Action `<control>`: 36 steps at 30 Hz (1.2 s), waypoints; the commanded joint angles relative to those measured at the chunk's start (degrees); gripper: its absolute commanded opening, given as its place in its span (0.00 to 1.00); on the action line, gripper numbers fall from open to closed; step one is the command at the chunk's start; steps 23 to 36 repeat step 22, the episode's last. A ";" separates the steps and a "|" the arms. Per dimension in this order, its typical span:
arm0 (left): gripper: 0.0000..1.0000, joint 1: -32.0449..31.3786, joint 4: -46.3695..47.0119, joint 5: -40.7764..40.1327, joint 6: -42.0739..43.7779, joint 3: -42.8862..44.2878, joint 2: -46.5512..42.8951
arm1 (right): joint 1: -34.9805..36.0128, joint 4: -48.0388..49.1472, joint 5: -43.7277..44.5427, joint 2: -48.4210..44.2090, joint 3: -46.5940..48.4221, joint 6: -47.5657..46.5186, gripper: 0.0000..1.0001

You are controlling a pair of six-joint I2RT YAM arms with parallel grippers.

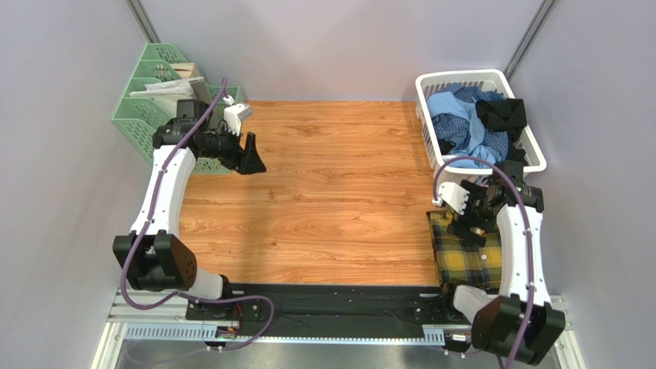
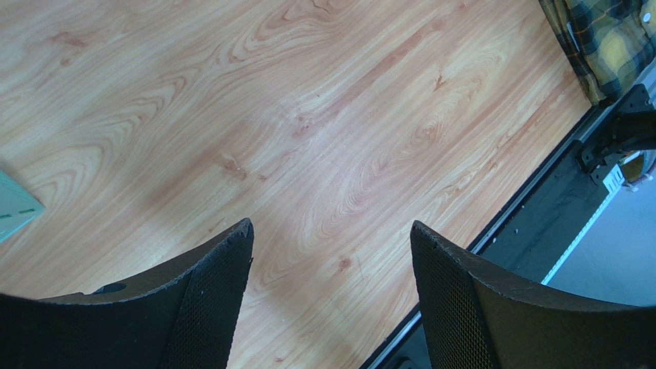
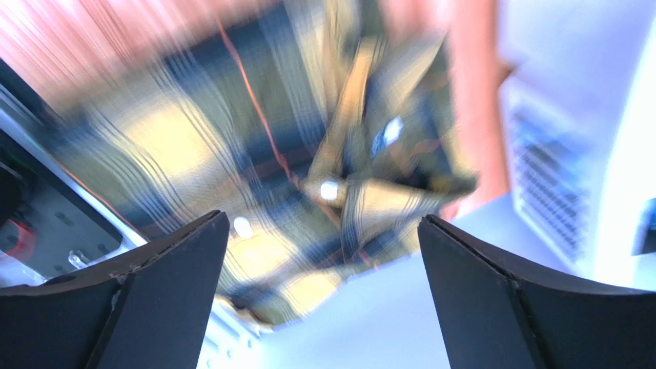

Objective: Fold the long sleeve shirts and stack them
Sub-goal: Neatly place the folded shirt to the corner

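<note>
The mustard-yellow and black plaid shirt (image 1: 464, 255) lies folded at the table's near right corner. It also shows blurred in the right wrist view (image 3: 269, 169), collar and buttons up, and at the top right of the left wrist view (image 2: 608, 38). My right gripper (image 1: 476, 229) hovers just above it, open and empty; the jaws stand wide apart (image 3: 323, 254). My left gripper (image 1: 250, 157) is open and empty at the far left, above bare wood (image 2: 331, 254). Light blue, blue-checked and black shirts (image 1: 473, 123) lie heaped in the basket.
A white laundry basket (image 1: 427, 134) stands at the far right. A green file rack (image 1: 146, 108) with papers stands at the far left. A black rail (image 1: 331, 296) runs along the table's near edge. Grey walls close in the sides.
</note>
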 commanded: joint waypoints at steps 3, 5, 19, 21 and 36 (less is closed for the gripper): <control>0.99 0.42 4.50 -0.15 -3.47 -1.78 -4.25 | 17.67 3.05 -10.75 0.37 9.00 32.86 1.00; 0.99 0.42 4.68 -1.64 -4.34 -2.83 -4.60 | 24.01 10.61 -13.20 4.23 12.07 42.68 1.00; 0.99 -9.77 14.70 -20.28 -3.20 -24.72 -11.63 | 35.81 36.33 -11.38 8.47 -2.32 74.37 1.00; 0.99 -10.39 15.40 -21.16 -3.56 -25.69 -12.86 | 35.72 35.27 -10.50 5.15 -3.11 74.19 1.00; 0.99 -10.48 15.49 -21.51 -3.82 -25.69 -13.39 | 35.72 35.53 -10.32 4.00 -4.25 74.37 1.00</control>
